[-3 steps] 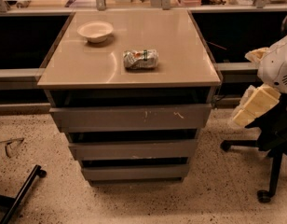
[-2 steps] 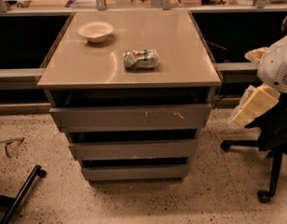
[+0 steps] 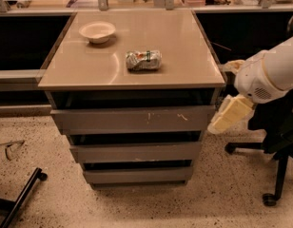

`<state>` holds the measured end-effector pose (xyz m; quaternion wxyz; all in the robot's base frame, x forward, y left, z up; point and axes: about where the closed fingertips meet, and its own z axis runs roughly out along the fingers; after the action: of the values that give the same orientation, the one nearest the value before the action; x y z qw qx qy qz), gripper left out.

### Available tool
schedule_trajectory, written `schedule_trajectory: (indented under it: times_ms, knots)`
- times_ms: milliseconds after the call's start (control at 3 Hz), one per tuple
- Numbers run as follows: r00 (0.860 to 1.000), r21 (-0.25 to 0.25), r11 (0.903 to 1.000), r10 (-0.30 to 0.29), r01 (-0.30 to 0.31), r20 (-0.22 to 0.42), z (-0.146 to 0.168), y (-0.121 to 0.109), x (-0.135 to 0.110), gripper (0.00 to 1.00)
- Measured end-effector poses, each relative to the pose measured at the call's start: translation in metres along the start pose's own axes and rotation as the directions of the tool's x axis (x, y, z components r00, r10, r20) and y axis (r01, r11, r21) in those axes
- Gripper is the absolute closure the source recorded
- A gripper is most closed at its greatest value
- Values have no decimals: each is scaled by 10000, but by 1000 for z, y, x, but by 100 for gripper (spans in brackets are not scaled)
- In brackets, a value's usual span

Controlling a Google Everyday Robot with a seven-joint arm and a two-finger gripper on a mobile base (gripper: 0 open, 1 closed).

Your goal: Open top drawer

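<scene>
Grey and flat-fronted, the top drawer (image 3: 113, 120) sits just under the tan worktop (image 3: 180, 42), shut flush, with white scratches right of its centre. Two narrower drawers lie below it. The end effector (image 3: 226, 118) hangs beside the drawer's right end, tilted down and left; it is wide open. A white bowl (image 3: 97, 31) and a crushed can (image 3: 143, 60) rest on the worktop.

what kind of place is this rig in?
Probably an office or lab workspace: a wheeled office chair at right, cluttered benches behind, and a grey drawer unit whose top drawer faces us. The gripper hangs just right of that drawer.
</scene>
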<state>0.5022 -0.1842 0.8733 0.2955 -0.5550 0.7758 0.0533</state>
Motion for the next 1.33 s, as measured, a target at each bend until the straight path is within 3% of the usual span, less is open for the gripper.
schedule_trajectory:
  times_ms: [333,667,1000,1333]
  knots:
    - [9950,-1071,9907,-771,836,635,46,19,-25,0]
    - [9949,-1079,9906,-777,843,635,46,19,-25,0]
    - [9896,-1474,9831,-929,1087,1098,89,34,-19,0]
    - [9817,-1932,9704,-1163,1446,1507,156,51,-8,0]
